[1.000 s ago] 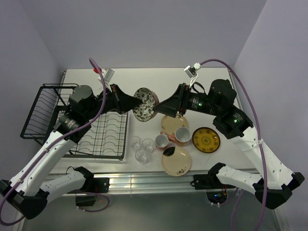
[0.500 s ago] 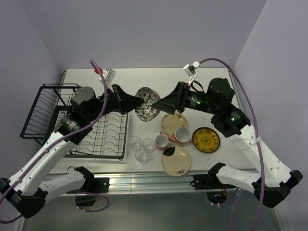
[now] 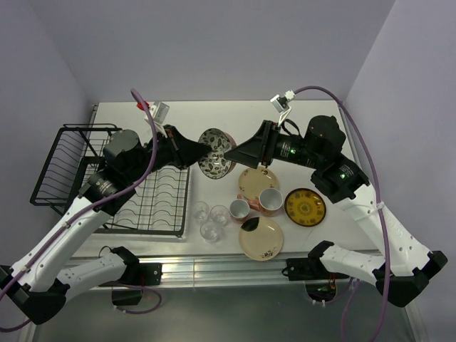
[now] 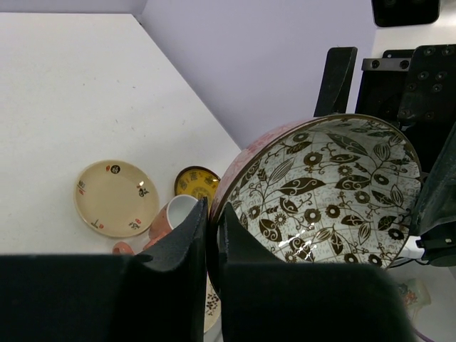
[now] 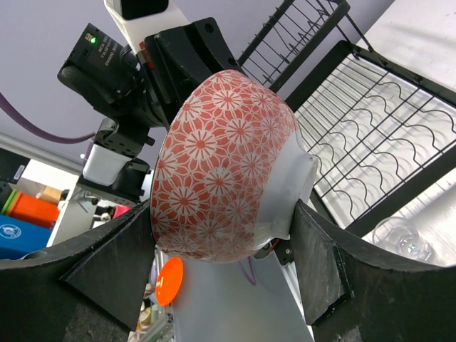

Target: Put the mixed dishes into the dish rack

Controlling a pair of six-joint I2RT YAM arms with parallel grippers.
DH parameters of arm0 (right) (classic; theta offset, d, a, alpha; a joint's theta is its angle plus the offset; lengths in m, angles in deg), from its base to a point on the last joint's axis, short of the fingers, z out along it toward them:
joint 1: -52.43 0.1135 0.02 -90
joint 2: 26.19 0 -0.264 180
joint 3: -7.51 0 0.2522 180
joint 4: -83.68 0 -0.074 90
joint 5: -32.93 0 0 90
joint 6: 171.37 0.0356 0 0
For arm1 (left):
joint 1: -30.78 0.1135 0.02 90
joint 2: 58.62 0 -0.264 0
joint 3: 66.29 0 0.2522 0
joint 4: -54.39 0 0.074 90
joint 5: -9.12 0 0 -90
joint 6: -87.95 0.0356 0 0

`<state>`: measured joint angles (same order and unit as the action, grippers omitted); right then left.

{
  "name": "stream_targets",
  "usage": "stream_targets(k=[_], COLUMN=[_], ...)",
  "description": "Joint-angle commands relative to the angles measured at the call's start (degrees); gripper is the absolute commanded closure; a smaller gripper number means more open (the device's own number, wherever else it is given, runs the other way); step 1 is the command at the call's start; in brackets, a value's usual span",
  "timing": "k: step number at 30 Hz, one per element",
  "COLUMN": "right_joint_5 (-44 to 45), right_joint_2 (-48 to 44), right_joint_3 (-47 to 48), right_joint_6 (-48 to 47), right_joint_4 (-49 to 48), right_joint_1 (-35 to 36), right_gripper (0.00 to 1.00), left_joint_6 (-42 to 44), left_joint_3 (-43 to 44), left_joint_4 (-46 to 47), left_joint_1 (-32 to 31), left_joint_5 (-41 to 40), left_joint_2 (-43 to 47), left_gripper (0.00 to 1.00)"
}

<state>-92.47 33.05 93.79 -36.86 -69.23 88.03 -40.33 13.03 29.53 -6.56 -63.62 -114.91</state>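
Observation:
The dark patterned bowl (image 3: 216, 153) hangs on its side above the table between both arms. My left gripper (image 3: 201, 151) is shut on its rim; in the left wrist view the fingers (image 4: 212, 210) pinch the rim of the bowl (image 4: 335, 192). My right gripper (image 3: 234, 158) has closed on the bowl, its fingers gripping either side of the bowl's red floral outside (image 5: 221, 164). Two pink mugs (image 3: 239, 209) (image 3: 269, 201), two cream plates (image 3: 249, 179) (image 3: 262, 239), the yellow ornate plate (image 3: 305, 206) and three glasses (image 3: 209, 230) sit on the table. The dish rack (image 3: 149, 192) lies at left.
The rack's raised basket end (image 3: 64, 160) stands at far left; its slotted base (image 5: 385, 121) shows behind the bowl in the right wrist view. Cables loop over both arms. The back wall is close behind the bowl.
My left gripper has stayed almost still with the bowl. My right arm has hardly moved; its fingers have closed on the bowl.

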Motion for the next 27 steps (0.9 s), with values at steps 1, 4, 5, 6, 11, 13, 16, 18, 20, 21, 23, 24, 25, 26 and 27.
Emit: stream_targets(k=[1, 4, 5, 6, 11, 13, 16, 18, 20, 21, 23, 24, 25, 26, 27], right_joint_5=[-0.03, 0.15, 0.15, 0.41, 1.29, 1.65, 2.00, 2.61, 2.53, 2.70, 3.49, 3.67, 3.41, 3.06, 2.53], right_joint_2=[-0.09, -0.36, -0.44, -0.53, -1.06, -1.06, -0.62, -0.18, 0.78, 1.13, 1.93, 2.36, 3.59, 4.29, 5.08], right_joint_3=[0.26, 0.00, 0.00, -0.17, -0.70, -0.70, 0.00, 0.35, 1.14, 1.32, 1.76, 2.02, 2.46, 2.72, 3.07], right_joint_6=[-0.39, -0.30, -0.30, -0.30, -0.21, -0.56, -1.79, -2.67, -4.34, -4.87, -6.62, -7.24, -8.29, -8.65, -9.00], right_joint_4=[-2.77, -2.95, -3.04, -3.04, -2.78, -2.43, -1.37, 0.38, 1.87, 2.41, 3.63, 4.08, 4.43, 4.43, 4.52], right_joint_1=[0.09, 0.09, 0.09, 0.09, 0.09, 0.09, 0.09, 0.18, 0.09, 0.09, 0.09, 0.09, 0.18, 0.09, 0.09], right_gripper=[1.00, 1.00, 1.00, 1.00, 1.00, 1.00, 1.00, 1.00, 1.00, 1.00, 1.00, 1.00, 1.00, 1.00, 1.00], left_joint_6=[0.75, 0.67, 0.58, 0.66, 1.02, 1.10, 1.81, 2.59, 3.39, 3.48, 3.39, 2.95, 2.95, 2.95, 2.52], left_joint_3=[3.70, 3.35, 3.26, 3.26, 3.52, 3.43, 3.87, 4.57, 5.80, 6.16, 7.21, 7.74, 9.05, 9.93, 10.90], left_joint_4=[1.87, 1.86, 1.86, 1.78, 0.38, -0.15, -2.08, -5.59, -8.14, -10.50, -12.37, -14.11, -14.83, -15.71, -16.58], left_joint_1=[-0.36, -0.45, -0.36, -0.36, -0.36, -0.36, -0.36, -0.36, -0.36, -0.36, -0.36, -0.36, -0.45, -0.36, -0.36], left_joint_5=[-1.52, -1.61, -1.52, -1.61, -2.14, -3.28, -5.91, -9.50, -12.05, -13.29, -16.37, -16.90, -16.90, -16.99, -17.34], left_joint_2=[0.83, 1.18, 1.27, 1.36, 1.45, 1.88, 2.85, 3.47, 4.61, 5.13, 6.98, 7.51, 8.38, 8.74, 8.92], left_gripper=[0.86, 0.74, 0.69, 0.67, 0.54, 0.48, 0.41, 0.38, 0.37, 0.37, 0.36, 0.36, 0.36, 0.36, 0.36])
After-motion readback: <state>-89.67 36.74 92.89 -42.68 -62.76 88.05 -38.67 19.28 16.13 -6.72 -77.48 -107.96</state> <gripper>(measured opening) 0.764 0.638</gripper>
